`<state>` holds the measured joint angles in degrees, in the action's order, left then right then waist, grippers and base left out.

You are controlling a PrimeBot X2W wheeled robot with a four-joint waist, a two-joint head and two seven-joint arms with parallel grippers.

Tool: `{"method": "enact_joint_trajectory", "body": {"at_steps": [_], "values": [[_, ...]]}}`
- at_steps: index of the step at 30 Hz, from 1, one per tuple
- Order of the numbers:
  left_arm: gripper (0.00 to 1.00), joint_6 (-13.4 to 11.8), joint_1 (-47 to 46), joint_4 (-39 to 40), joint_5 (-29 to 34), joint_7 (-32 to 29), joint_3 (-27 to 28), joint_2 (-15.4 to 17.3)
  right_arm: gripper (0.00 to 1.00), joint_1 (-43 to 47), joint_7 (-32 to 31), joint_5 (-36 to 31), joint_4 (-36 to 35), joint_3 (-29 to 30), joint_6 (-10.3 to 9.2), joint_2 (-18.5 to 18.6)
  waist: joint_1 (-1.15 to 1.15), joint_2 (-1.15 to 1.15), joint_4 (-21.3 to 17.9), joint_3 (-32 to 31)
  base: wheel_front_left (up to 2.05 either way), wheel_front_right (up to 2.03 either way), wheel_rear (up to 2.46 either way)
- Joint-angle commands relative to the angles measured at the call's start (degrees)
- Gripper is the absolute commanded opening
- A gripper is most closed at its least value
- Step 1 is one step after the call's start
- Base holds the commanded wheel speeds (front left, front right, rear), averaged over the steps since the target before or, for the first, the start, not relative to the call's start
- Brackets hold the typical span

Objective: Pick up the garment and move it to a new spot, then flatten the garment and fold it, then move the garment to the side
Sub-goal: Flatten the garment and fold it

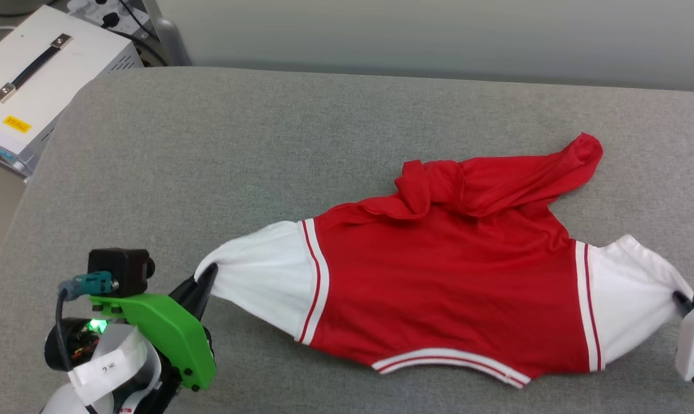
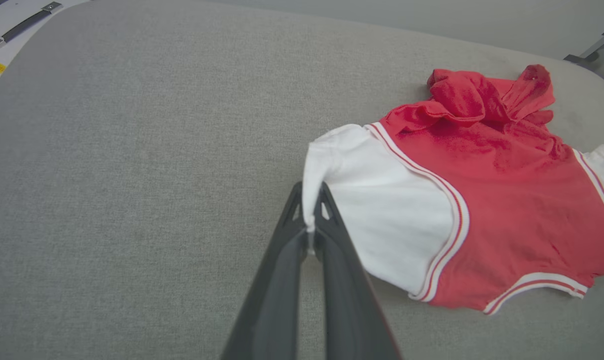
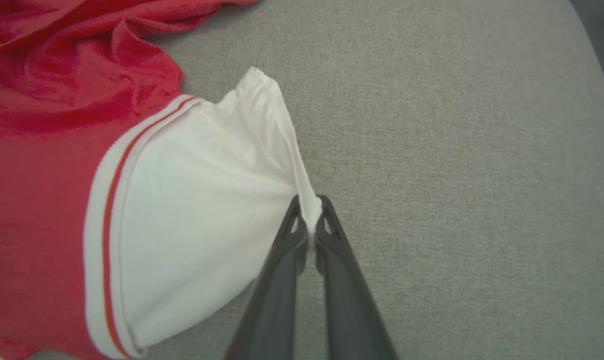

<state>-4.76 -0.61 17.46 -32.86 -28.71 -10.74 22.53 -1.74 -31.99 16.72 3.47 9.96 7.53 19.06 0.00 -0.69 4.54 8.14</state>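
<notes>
A green bracket (image 1: 168, 330) carries a black camera block (image 1: 119, 269) and teal plug (image 1: 91, 283).

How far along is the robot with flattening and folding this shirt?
Done: the left gripper and the right gripper are each shut on a white sleeve, and the shirt lies on the grey surface. In hand: flattening, with the shirt stretched between them. Left: its far red part is bunched up, no fold is made, and it is not moved aside. Whether the first move happened I cannot tell.
</notes>
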Motion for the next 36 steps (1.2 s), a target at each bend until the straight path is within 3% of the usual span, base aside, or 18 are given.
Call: {"method": "enact_joint_trajectory", "body": {"at_steps": [1,8,14,26,36], "values": [[0.00,0.2,-1.4,0.6,-0.5,0.8,0.9,0.7,0.00,-1.9,0.4,0.4,-1.8,0.3,-0.04,1.3,0.00,0.69,-0.9,-2.1,0.00,0.00,0.00],[0.00,1.2,-7.1,4.5,-1.4,1.1,4.2,3.0,0.00,-9.9,-2.8,7.9,-11.1,2.5,-0.04,4.8,0.00,0.69,-2.5,-5.5,0.00,0.00,0.00],[0.00,2.4,-14.5,5.4,-2.2,1.3,6.5,4.8,0.00,-18.6,-5.0,9.5,-14.8,4.0,-0.04,8.7,0.00,0.69,-3.4,-7.8,0.00,0.00,0.00],[0.00,3.7,-26.9,4.6,-2.5,1.6,9.3,7.7,0.00,-32.6,-4.8,10.9,-10.6,0.1,-0.04,11.5,0.00,0.69,-5.1,-8.7,0.00,0.00,0.00],[0.00,6.4,-38.3,-2.2,-2.5,0.9,9.5,10.9,0.00,-44.2,-3.5,11.0,-4.3,-5.0,-0.04,13.4,0.00,0.69,-5.6,-0.7,0.00,0.00,0.00]]}}
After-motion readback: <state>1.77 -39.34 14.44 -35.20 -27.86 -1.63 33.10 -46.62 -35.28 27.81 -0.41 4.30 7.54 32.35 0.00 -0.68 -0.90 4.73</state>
